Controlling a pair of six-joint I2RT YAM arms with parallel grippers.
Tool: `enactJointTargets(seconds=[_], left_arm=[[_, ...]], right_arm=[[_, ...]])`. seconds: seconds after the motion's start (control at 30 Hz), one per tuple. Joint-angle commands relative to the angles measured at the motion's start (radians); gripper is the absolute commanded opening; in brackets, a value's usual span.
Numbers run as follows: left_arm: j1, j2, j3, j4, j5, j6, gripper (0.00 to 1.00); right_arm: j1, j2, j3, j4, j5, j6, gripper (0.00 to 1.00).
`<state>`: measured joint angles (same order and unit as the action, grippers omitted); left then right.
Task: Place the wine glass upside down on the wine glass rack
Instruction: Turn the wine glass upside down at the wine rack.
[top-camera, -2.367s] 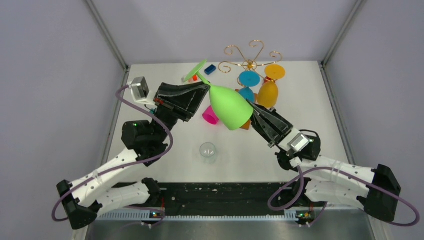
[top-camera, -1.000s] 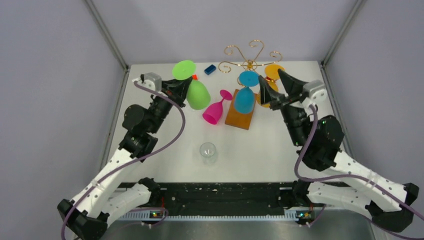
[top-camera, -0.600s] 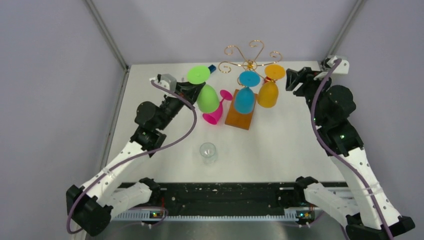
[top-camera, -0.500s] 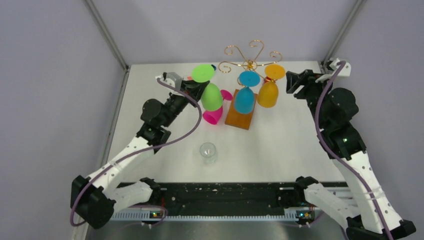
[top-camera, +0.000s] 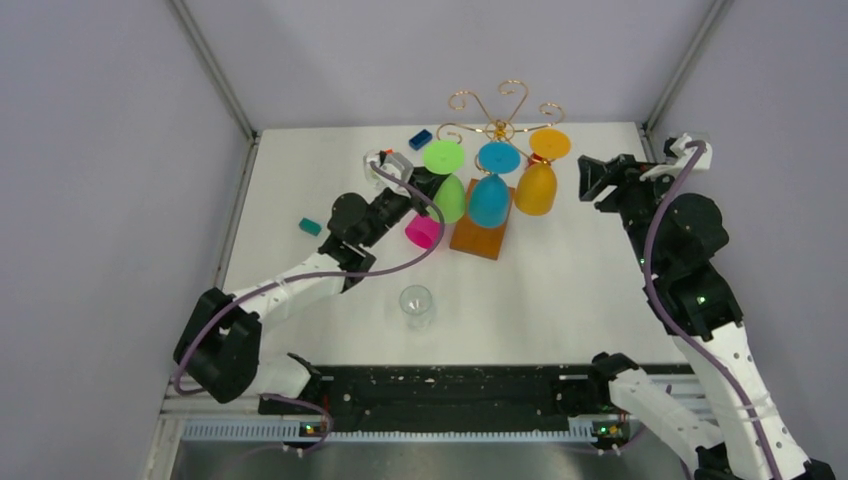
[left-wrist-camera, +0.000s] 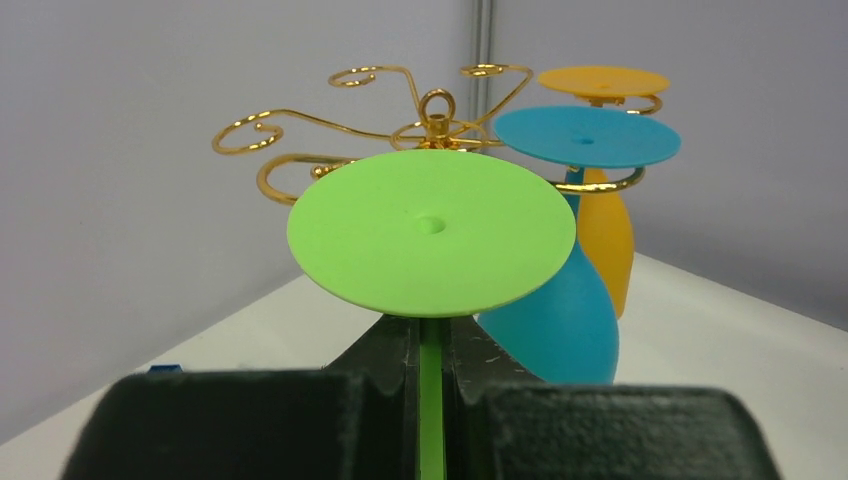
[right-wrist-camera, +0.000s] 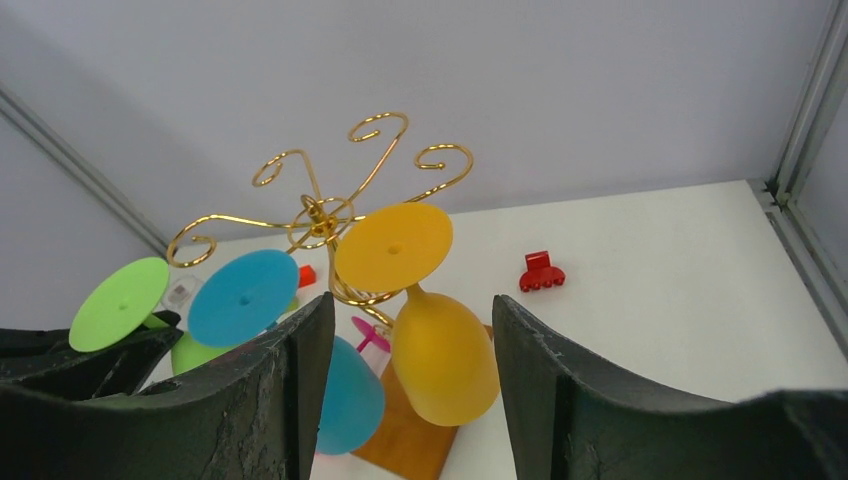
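A pink glass (top-camera: 422, 231) is laid on its side on the white table (top-camera: 560, 290). A clear glass (top-camera: 416, 302) is placed nearer the front edge. A teal block (top-camera: 310, 227) and a dark blue block (top-camera: 420, 139) are seen well apart. A red clip (right-wrist-camera: 540, 271) is found at the back.

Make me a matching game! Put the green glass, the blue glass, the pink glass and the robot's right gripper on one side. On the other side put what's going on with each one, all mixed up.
1. green wine glass
2. blue wine glass
3. pink wine glass
4. right gripper

A. open, holding nothing
B. lying on the table
C. hanging upside down on the wine glass rack
D. gripped by its stem in the left gripper

Pairs: 1-D, 2-C, 3-B, 4-A
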<state>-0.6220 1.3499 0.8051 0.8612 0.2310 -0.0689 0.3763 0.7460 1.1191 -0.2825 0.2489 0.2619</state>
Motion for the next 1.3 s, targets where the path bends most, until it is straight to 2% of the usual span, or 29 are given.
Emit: enactJointTargets(seconds=[0.0,0.63,1.27], left_arm=[[-0.002,0.043,0.089,0.134,0.006,0.031,0.00],[-0.003,0.207,0.219,0.130,0.022,0.008,0.00],[-0.002,0.283,0.339,-0.034,-0.090,0.042,0.00]], right_arm=[[-0.009,-0.022,-0.010,0.007,0.011,-0.010,0.59],[-0.010,-0.037,-0.017,0.001,-0.002,-0.031,0.59],[-0.009,-0.040,-0.022,-0.008,-0.016,-0.031,0.59]])
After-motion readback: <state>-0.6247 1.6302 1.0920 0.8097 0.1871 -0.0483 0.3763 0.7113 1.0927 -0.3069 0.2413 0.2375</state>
